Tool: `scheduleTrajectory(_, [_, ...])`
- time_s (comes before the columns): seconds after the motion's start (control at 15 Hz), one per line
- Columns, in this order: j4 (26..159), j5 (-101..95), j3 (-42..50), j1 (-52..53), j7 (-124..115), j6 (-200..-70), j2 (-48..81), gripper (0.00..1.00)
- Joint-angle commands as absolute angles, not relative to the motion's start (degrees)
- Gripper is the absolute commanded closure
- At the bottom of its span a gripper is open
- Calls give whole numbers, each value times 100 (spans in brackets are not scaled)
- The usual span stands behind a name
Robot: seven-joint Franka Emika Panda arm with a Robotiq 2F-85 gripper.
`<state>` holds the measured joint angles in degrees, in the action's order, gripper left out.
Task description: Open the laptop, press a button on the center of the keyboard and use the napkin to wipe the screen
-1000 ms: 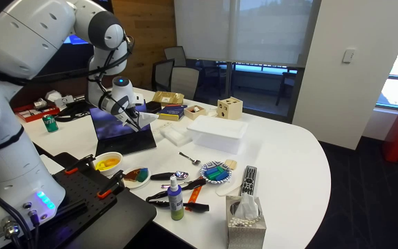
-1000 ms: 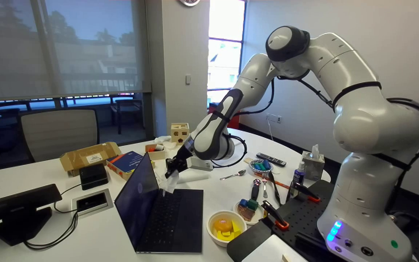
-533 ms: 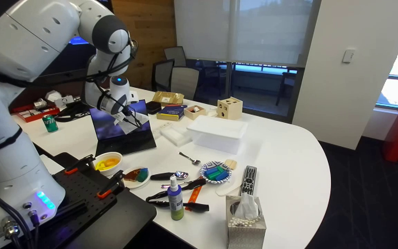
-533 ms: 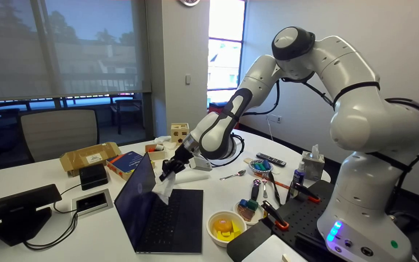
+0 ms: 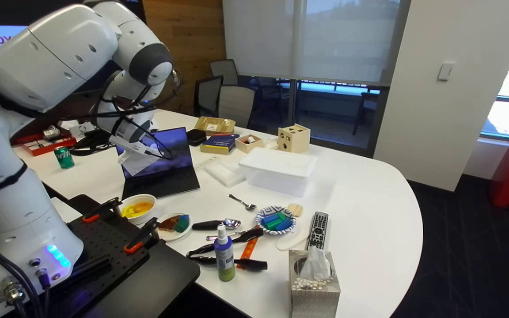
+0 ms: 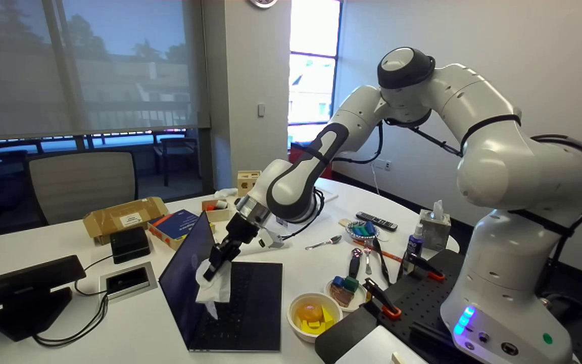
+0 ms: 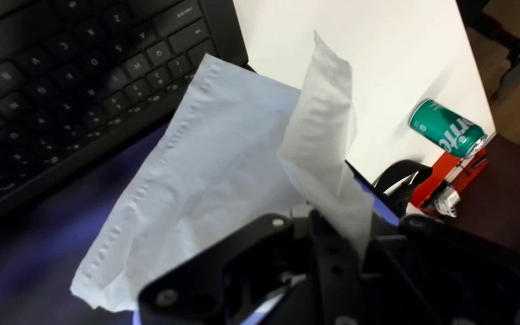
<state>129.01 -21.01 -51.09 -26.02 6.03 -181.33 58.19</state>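
The closed hand [image 6: 212,270] pinches the napkin [image 7: 215,162], likely for wiping the screen [image 6: 182,278] (touch is hard to see), and should rub across next.

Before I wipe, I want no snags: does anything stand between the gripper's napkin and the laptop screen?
Nothing visible does: the napkin, pinched in the gripper, hangs in front of the screen. Whether they touch, I cannot tell.

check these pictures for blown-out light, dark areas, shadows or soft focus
In both exterior views, the unshaded window is mostly washed out toward white; in the wrist view, the keyboard looks dark with soft lettering, and a faint shadow lies beside the green can.
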Motion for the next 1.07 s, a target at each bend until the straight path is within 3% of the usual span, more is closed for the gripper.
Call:
scheduleTrajectory(0.0, [12758,-1887,-5415,-2775,1320,-17617,6041,100])
scheduleTrajectory(1.0, [11704,-1169,-5227,-2382,1830,-17471,5904,100])
